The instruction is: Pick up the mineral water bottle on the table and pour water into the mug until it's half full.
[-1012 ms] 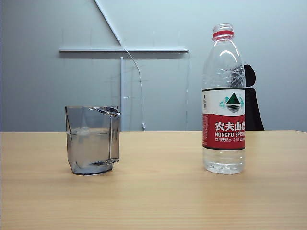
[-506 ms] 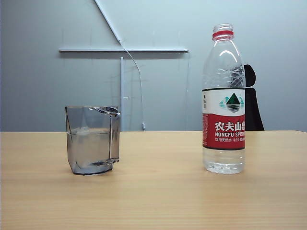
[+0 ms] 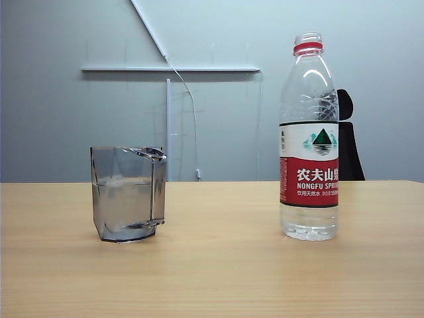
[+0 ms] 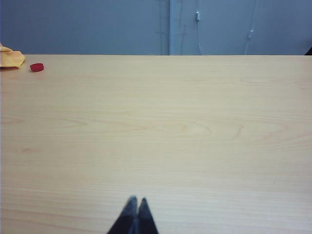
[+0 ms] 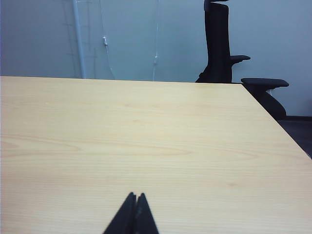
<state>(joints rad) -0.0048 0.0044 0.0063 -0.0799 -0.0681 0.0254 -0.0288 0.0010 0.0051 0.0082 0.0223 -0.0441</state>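
The mineral water bottle (image 3: 309, 139) stands upright and uncapped on the table (image 3: 218, 265), right of centre in the exterior view, with a little water at its base. The smoky-grey mug (image 3: 128, 193) stands to its left, holding water (image 3: 126, 205) to a line above mid-height. Neither arm appears in the exterior view. My left gripper (image 4: 137, 201) is shut and empty over bare wood in the left wrist view. My right gripper (image 5: 136, 196) is likewise shut and empty over bare wood. Neither wrist view shows the bottle or the mug.
A small red cap (image 4: 36, 67) and an orange cloth (image 4: 10, 57) lie near the table's far edge in the left wrist view. A black office chair (image 5: 222, 41) stands beyond the table's far corner. The table's side edge (image 5: 282, 126) runs close by in the right wrist view.
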